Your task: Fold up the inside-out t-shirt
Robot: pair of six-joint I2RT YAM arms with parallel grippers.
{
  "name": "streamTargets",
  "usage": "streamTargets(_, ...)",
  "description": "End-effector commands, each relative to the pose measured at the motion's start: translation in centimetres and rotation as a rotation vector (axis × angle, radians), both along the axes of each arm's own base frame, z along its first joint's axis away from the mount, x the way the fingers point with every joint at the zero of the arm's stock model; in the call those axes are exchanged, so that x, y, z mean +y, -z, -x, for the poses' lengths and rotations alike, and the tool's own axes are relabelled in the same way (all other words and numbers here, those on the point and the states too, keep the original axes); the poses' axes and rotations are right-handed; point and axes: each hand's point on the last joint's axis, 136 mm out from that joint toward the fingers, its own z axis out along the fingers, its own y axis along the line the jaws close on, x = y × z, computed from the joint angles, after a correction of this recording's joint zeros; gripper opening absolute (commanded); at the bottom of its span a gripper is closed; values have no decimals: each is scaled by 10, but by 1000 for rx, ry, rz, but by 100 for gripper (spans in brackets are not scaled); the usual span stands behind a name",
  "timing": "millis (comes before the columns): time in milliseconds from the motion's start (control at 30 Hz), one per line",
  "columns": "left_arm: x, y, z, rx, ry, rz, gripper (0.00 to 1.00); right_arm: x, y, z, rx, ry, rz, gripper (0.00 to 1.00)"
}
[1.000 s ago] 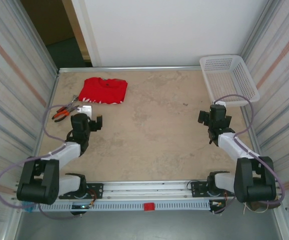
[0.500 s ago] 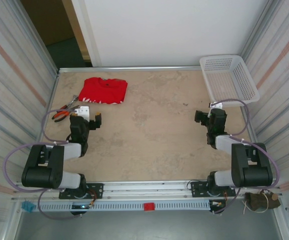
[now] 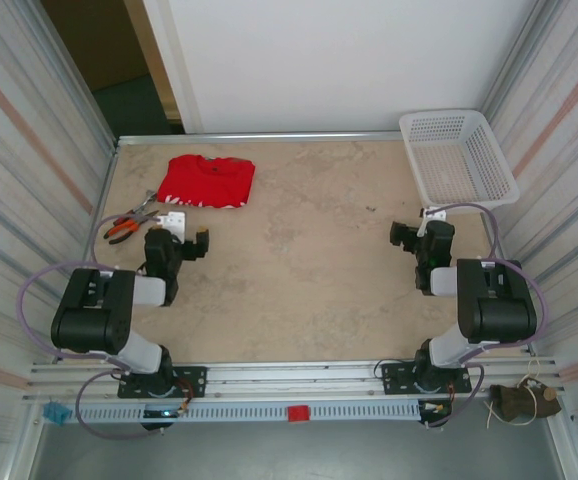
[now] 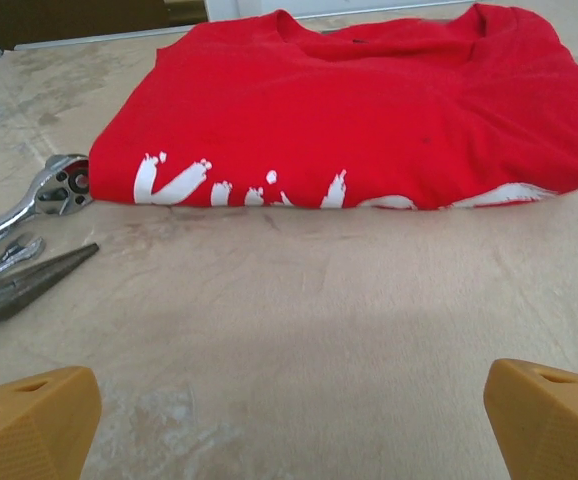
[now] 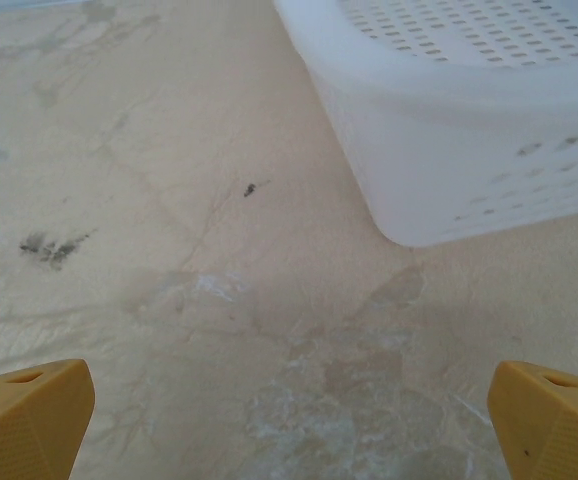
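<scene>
The inside-out t-shirt (image 3: 207,181) lies folded into a compact red rectangle at the far left of the table. In the left wrist view the t-shirt (image 4: 349,110) shows a whitish print along its near folded edge. My left gripper (image 3: 184,232) rests low over the table just in front of the shirt, apart from it. Its orange fingertips (image 4: 29,425) stand wide apart, so the left gripper (image 4: 305,420) is open over bare table. My right gripper (image 3: 416,224) sits at the right side, and the right gripper (image 5: 299,420) is open with nothing between its fingers.
Orange-handled pliers (image 3: 121,228) and a ratchet wrench (image 3: 147,205) lie left of the shirt; the left wrist view has the wrench (image 4: 29,210) and pliers (image 4: 29,290) too. A white perforated basket (image 3: 412,155) stands at the far right, its wall (image 5: 469,160) close ahead of the right gripper.
Both arms have lowered their grippers a little. The grippers stay open and the shirt has not moved.
</scene>
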Motion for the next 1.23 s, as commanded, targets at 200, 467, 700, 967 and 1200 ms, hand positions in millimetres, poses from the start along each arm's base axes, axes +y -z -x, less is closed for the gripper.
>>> streamTargets(200, 4, -9, -10, 1, 8, 36, 99, 6, -12, -6, -45, -20, -1, 99)
streamTargets(467, 4, -8, -10, 5, 8, 36, 99, 6, -13, -7, -47, -22, -3, 99)
streamTargets(700, 4, -9, -11, 4, 7, 36, 99, 6, -13, -7, -44, -21, -3, 99)
streamTargets(967, 4, -8, -10, 5, 8, 36, 99, 6, -13, -8, -44, -22, -3, 99)
streamTargets(1200, 4, -9, -11, 5, 7, 36, 99, 7, -13, -7, -45, -26, -5, 99)
